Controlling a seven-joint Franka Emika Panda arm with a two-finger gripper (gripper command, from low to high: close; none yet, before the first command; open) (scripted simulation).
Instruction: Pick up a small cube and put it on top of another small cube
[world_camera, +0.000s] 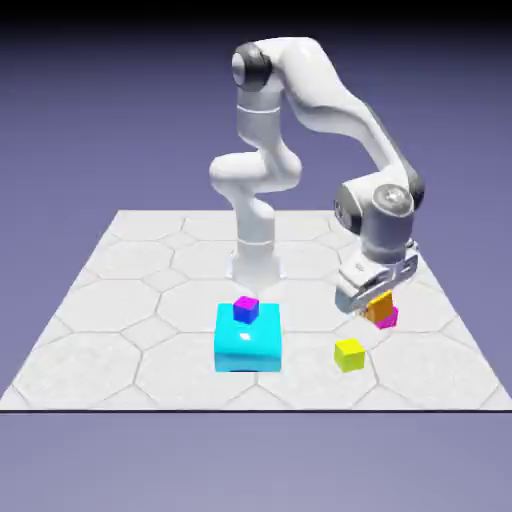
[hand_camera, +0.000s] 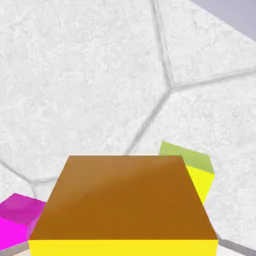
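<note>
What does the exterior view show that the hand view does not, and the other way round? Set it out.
Only the exterior view: the white arm up to its base, the big cyan block, and the small cube with magenta top and blue-violet sides on it.

Only the hand view: the orange cube's wide brown-orange face, up close, with a yellow strip along the bottom edge.

Both: the orange cube at the gripper, the magenta cube, the yellow-green cube and the pale, veined tabletop.

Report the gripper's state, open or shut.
Shut on the orange cube: in the hand view it sits between the fingertips of the gripper, filling the space between them.
</note>
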